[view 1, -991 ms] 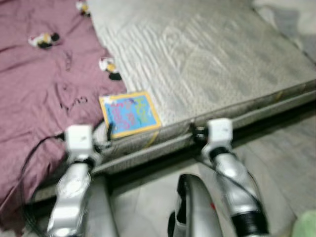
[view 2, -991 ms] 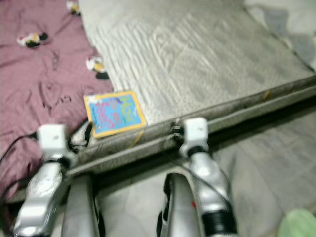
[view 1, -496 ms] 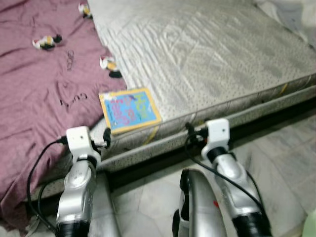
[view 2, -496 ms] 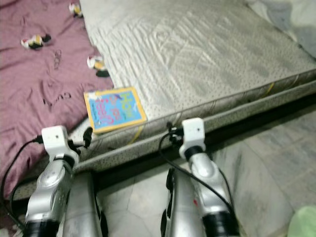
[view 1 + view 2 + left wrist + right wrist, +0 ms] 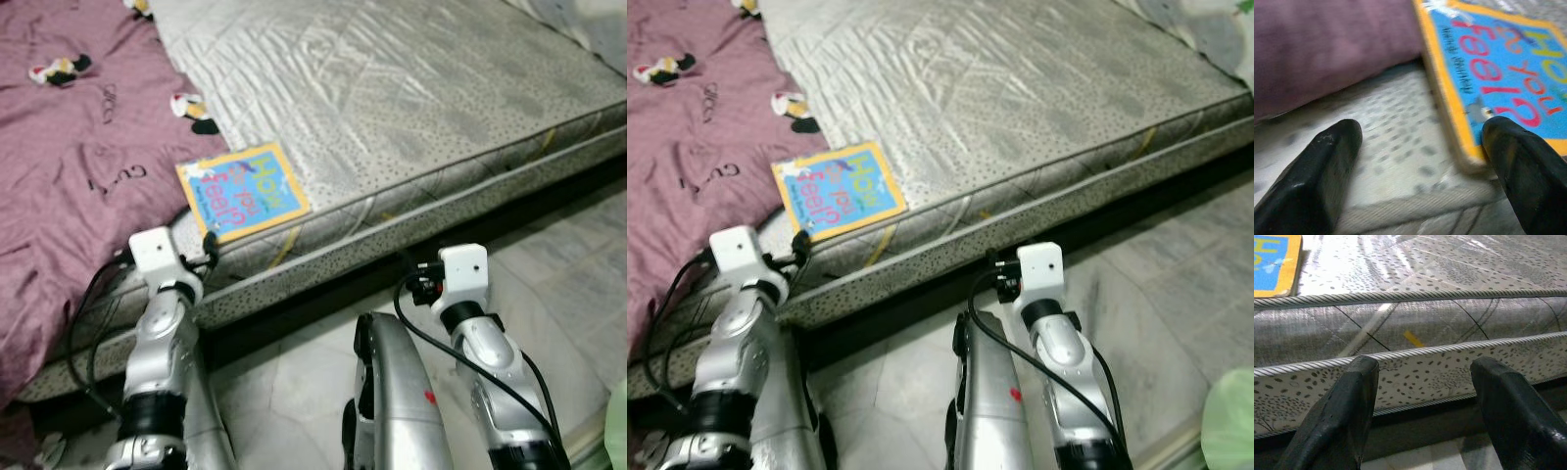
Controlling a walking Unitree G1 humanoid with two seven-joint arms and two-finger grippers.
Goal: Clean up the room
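Fingers (image 5: 1327, 161) of the left end effector (image 5: 1420, 171) were spread wide and empty at the near corner of the book (image 5: 243, 190), which lay flat on the mattress (image 5: 411, 88) beside the maroon blanket (image 5: 69, 186). The right end effector (image 5: 1425, 406), likewise agape and empty, was held before the mattress's side.

Count's pretty short: one blue yellow-edged picture book (image 5: 243, 191), one grey quilted mattress (image 5: 392, 88), one maroon printed blanket (image 5: 78, 176).
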